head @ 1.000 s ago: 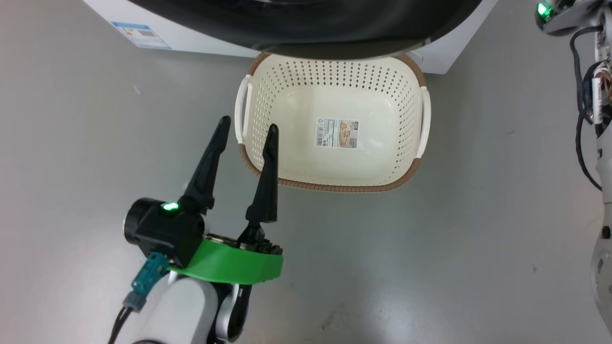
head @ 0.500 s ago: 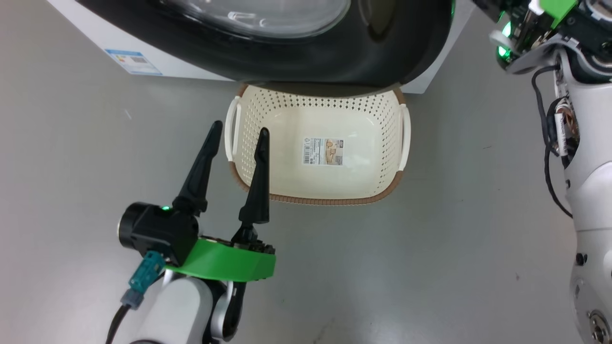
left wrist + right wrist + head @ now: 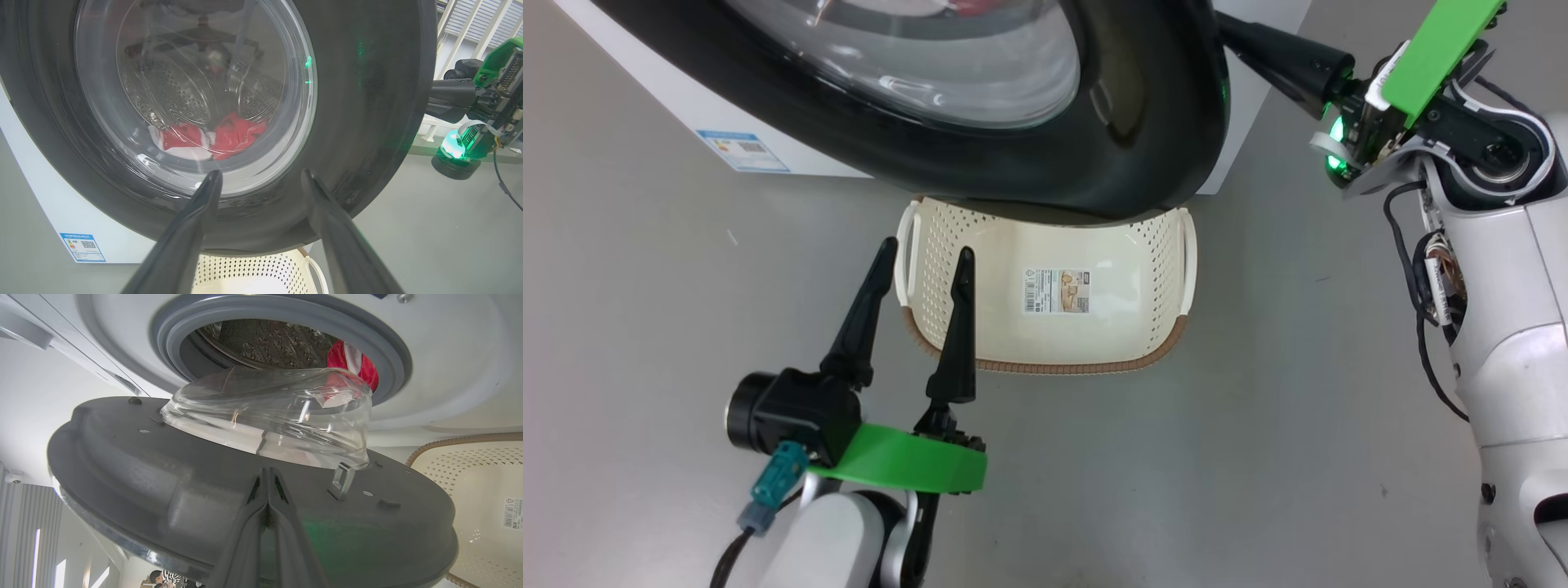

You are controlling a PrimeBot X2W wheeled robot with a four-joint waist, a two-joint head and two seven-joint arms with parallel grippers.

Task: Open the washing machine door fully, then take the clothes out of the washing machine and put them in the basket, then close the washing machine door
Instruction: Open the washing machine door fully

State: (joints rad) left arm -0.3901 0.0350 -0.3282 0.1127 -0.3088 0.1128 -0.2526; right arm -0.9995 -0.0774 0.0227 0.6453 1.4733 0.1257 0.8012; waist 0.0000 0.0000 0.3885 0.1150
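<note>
The washing machine has its black washing machine door standing part open over the far end of the basket. Red and white clothes lie in the drum, seen through the glass, and again past the grey ring as clothes. My right gripper is shut with nothing in it. Its tips rest at the door's grey inner face, just below the glass bowl. Near the basket's left handle my left gripper stands open and empty, facing the door's outer side.
The cream basket sits on the grey floor right in front of the machine, partly under the door. My right arm rises along the right edge. A person shows far off behind the door.
The head camera has tilted, so the whole picture has shifted. The right gripper and arm have come into view at the door's right edge. The door now covers more of the basket.
</note>
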